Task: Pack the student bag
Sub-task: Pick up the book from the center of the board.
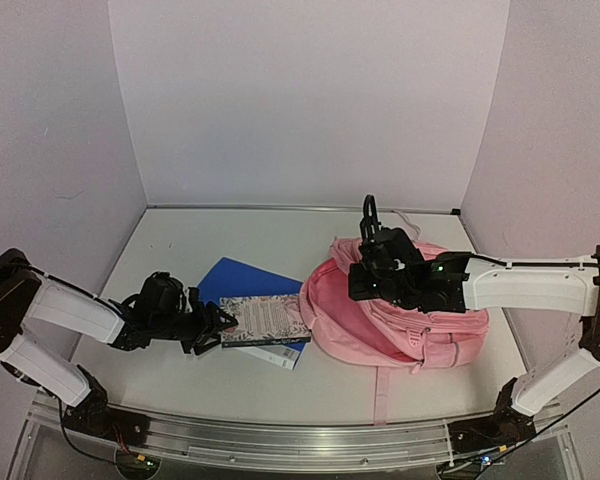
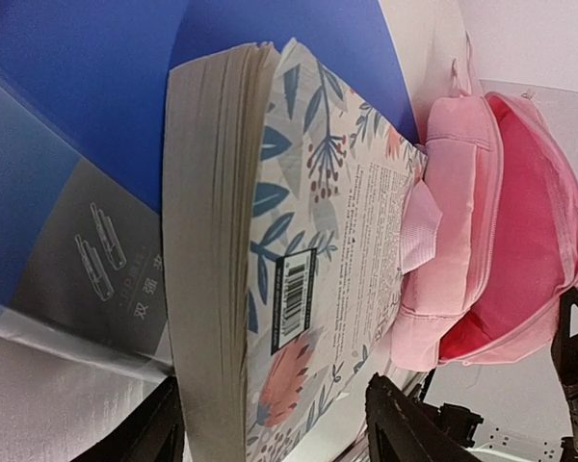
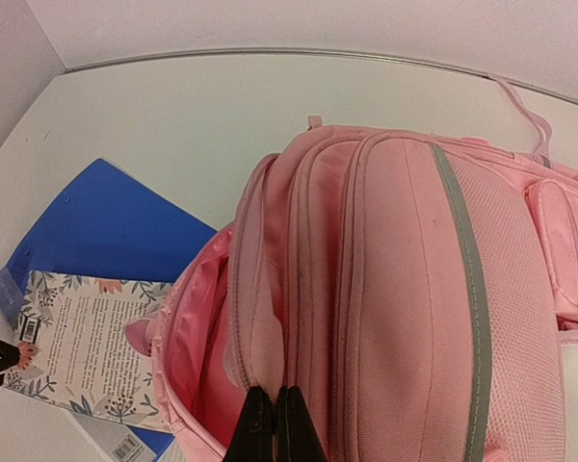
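Note:
The pink student bag (image 1: 420, 335) lies on its back at centre right, with its main compartment gaping toward the left; it also shows in the right wrist view (image 3: 405, 289) and the left wrist view (image 2: 520, 241). My right gripper (image 1: 368, 280) (image 3: 275, 423) is shut on the fabric rim of the bag's opening and holds it up. A thick floral-covered book (image 1: 265, 320) (image 2: 328, 250) (image 3: 77, 342) lies on a blue folder (image 1: 242, 280) (image 2: 77, 96) (image 3: 96, 231), just left of the opening. My left gripper (image 1: 220, 325) (image 2: 279, 433) is open, with its jaws straddling the book's near edge.
The folder is in a clear wrapper with a grey label (image 2: 87, 269). A pink bag strap (image 1: 382, 395) trails toward the metal rail (image 1: 280, 440) at the table's front edge. White walls enclose the table on three sides.

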Available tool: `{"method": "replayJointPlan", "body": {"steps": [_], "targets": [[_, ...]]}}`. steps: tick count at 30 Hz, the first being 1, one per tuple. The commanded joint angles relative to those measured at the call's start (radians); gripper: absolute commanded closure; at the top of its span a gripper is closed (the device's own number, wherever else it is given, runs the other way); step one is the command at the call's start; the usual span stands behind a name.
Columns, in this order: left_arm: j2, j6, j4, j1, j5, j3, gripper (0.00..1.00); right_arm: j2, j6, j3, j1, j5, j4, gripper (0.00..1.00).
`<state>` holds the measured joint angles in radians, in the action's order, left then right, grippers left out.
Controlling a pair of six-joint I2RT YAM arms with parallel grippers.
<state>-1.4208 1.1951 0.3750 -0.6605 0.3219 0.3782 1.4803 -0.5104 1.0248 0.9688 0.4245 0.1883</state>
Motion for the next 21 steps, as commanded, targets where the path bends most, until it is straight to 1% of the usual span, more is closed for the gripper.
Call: {"method": "replayJointPlan", "body": {"steps": [1, 5, 13, 16, 18, 21], "targets": [[-0.044, 0.018, 0.109, -0.002, 0.026, 0.021, 0.41, -0.044, -0.013, 0.031, -0.013, 0.041, -0.125, 1.0], [-0.067, 0.033, 0.125, -0.002, 0.037, 0.016, 0.46, -0.052, -0.01, 0.029, -0.014, 0.042, -0.13, 1.0], [-0.098, 0.063, 0.139, -0.005, 0.045, 0.001, 0.47, -0.05, -0.004, 0.032, -0.014, 0.042, -0.138, 1.0], [-0.116, 0.072, 0.172, -0.007, 0.05, -0.002, 0.47, -0.046, -0.002, 0.034, -0.013, 0.038, -0.14, 1.0], [-0.127, 0.078, 0.2, -0.007, 0.042, -0.007, 0.5, -0.047, -0.001, 0.032, -0.014, 0.037, -0.142, 1.0], [-0.149, 0.081, 0.247, -0.007, 0.026, -0.005, 0.56, -0.052, 0.003, 0.031, -0.013, 0.031, -0.145, 1.0]]}}
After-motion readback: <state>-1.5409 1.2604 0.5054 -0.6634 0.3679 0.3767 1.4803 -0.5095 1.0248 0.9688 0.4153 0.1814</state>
